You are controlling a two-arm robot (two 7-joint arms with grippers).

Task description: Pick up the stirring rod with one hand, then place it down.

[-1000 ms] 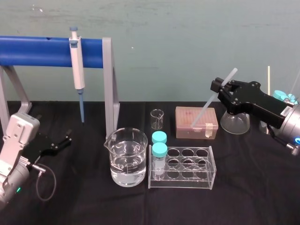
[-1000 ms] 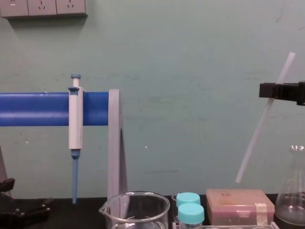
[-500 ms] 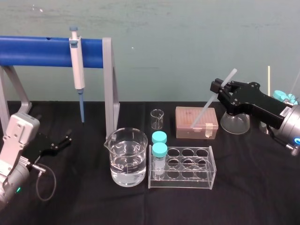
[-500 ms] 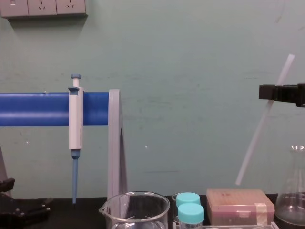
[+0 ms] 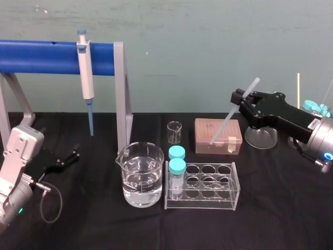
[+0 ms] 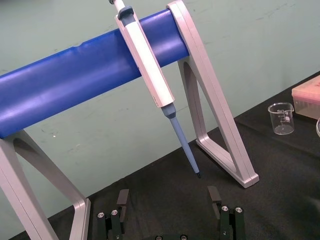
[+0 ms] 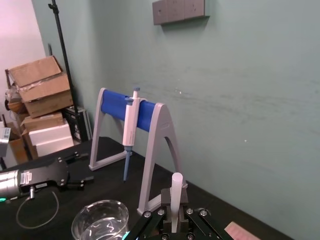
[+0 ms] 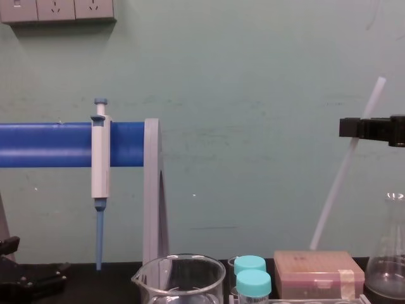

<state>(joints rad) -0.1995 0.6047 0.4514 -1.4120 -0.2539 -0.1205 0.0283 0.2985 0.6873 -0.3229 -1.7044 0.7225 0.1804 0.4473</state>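
The fingers of the black right gripper (image 5: pixel 240 97) are closed on a long, thin, translucent white stirring rod (image 5: pixel 228 119), pinching it about a third of the way down from its upper end. The gripper is raised over the black-clothed counter (image 5: pixel 276 213) at about 2 o'clock in the head view. The rod hangs tilted, its upper end toward 1 o'clock and its lower end toward 7 o'clock. The lower end hangs in the air in front of a pinkish rectangular plastic box (image 5: pixel 218 136). The black left gripper (image 5: pixel 73 156) rests low at 9 o'clock, its fingers spread apart and holding nothing.
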